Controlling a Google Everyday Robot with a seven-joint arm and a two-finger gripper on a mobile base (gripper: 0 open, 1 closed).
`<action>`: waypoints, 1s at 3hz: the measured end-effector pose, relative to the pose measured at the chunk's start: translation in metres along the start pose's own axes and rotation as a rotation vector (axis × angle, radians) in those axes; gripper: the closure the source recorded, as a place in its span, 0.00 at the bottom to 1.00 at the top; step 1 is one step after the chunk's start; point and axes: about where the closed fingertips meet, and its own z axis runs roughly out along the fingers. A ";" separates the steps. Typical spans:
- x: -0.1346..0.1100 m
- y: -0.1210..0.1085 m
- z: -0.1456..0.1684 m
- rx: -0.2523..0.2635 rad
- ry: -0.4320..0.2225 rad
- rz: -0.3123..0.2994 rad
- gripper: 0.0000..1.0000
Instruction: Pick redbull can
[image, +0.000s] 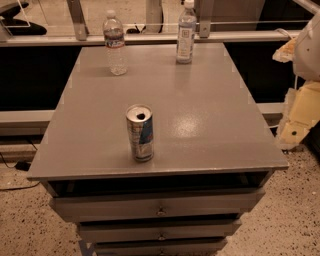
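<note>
The single camera looks down from high at the near, drawer side of the grey rectangular worktop (210, 125), fairly close, facing its far edge, with the cream-coloured pincer (299, 112) at the view's right margin.

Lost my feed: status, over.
End effector right of table, off the can. Redbull can upright, front centre, untouched. Two water bottles far back, not blocking.

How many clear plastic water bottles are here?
2: the left bottle and right bottle, at the grey table's far end; none looks hidden. The claw hangs beyond its right edge.
</note>
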 end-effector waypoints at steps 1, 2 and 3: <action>0.000 0.000 0.000 0.000 0.000 0.000 0.00; -0.004 0.002 0.004 -0.013 -0.058 0.016 0.00; -0.014 0.006 0.016 -0.051 -0.189 0.055 0.00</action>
